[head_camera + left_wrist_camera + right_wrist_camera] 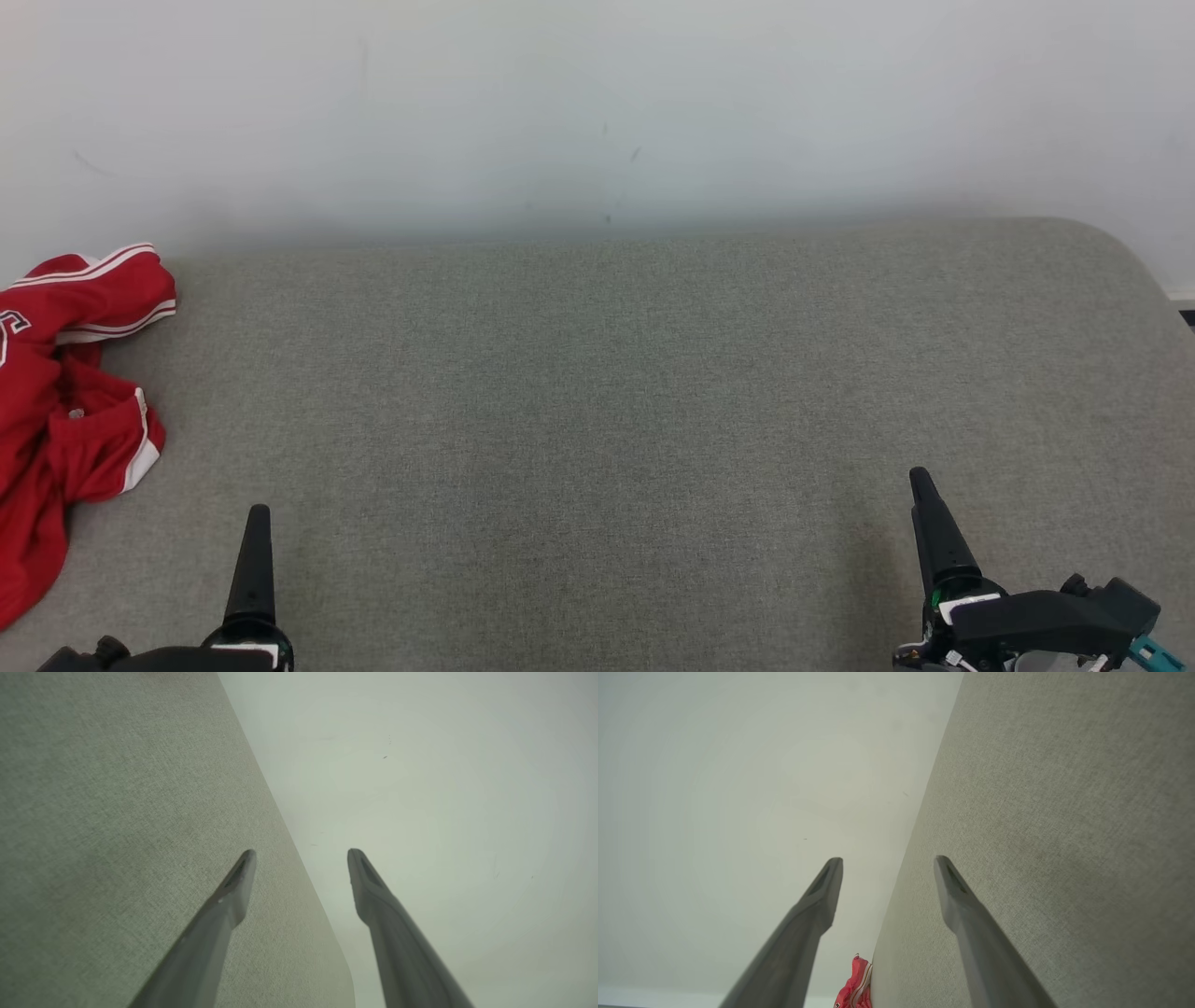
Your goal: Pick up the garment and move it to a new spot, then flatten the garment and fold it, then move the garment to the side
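The garment (65,411) is a red jersey with white stripe trim, lying crumpled at the far left edge of the grey fabric surface (597,392). A bit of the garment (854,984) also peeks in low down in the right wrist view. My left gripper (256,523) hovers at the lower left, a little to the right of the garment and apart from it. The left gripper (301,851) is open with nothing between its fingers. At the lower right, far from the garment, my right gripper (924,485) hangs; the right gripper (888,858) is open and holds nothing.
A pale wall (597,112) rises directly behind the grey surface. The surface's right end (1120,252) is rounded, with a strip of floor edge beyond it. Wide bare fabric lies between the two grippers.
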Tool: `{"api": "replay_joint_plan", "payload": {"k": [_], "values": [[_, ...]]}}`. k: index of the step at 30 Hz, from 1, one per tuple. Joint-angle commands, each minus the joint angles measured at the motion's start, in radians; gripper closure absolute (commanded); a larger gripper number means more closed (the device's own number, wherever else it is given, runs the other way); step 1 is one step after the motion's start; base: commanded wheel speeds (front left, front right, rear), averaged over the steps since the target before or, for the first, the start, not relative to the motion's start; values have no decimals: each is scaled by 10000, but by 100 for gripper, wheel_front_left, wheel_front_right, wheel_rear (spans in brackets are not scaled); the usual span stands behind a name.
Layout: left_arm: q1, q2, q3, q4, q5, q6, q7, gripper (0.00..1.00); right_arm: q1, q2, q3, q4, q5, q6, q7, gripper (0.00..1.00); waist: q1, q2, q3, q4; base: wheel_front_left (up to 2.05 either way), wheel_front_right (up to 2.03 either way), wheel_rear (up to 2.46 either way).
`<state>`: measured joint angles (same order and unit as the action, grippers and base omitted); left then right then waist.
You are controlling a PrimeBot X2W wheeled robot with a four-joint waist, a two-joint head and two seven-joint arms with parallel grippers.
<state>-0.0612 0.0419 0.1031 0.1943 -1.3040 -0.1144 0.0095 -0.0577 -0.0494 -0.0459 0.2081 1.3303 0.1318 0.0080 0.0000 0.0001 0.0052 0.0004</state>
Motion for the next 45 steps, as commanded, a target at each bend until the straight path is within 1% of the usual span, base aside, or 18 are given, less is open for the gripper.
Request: {"api": "replay_joint_plan", "payload": {"k": [1, 10, 11, 22, 37, 45], "values": [[-70, 55, 25, -280, 414, 51, -129, 0, -74, -8, 68, -249, -448, -4, -119, 0, 0, -1, 3, 7, 0, 0, 0], [83, 62, -211, -650, 2571, 254, -480, 0, -9, -9, 251, -529, -2323, -6, -472, 0, 0, -1, 20, 28, 0, 0, 0], [83, 62, -211, -650, 2571, 254, -480, 0, -9, -9, 251, -529, -2323, -6, -472, 0, 0, -1, 20, 28, 0, 0, 0], [180, 80, -468, -1033, 4925, 577, -865, 0, 49, -10, 570, -831, -4604, -7, -853, 0, 0, -1, 23, 48, 0, 0, 0], [378, 382, -945, -1292, 7346, 894, -1332, 0, 105, -9, 853, -1049, -7681, -10, -1318, 0, 0, -1, 25, 97, 0, 0, 0], [430, 530, -1159, -1396, 8250, 1084, -1556, 0, 149, -10, 950, -1053, -8807, -11, -1543, 0, 0, -1, -11, 118, 0, 0, 0]]}}
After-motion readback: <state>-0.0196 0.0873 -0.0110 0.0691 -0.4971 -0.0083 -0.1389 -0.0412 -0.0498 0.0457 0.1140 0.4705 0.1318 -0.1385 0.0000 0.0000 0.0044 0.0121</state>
